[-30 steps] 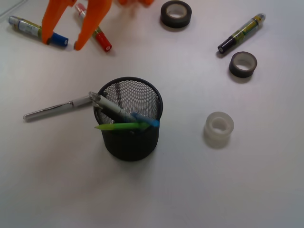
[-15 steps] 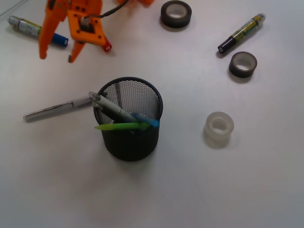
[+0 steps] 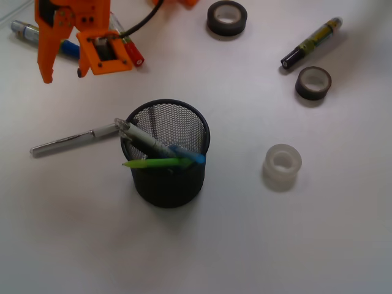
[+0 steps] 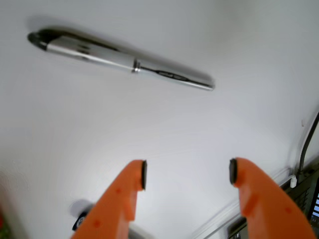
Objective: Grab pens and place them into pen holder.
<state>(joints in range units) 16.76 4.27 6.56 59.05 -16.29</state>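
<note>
Orange gripper (image 4: 187,174) partly open and empty above white table (image 3: 306,245), silver-white pen (image 3: 73,140) lying beside black mesh pen holder (image 3: 168,184), lime green pen (image 3: 153,163) and light blue pen (image 3: 188,154) inside

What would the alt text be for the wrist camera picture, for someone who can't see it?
A silver-white pen lies on a pale table, slanting across the top of the picture. Below it, the orange gripper is open and holds nothing.
</note>
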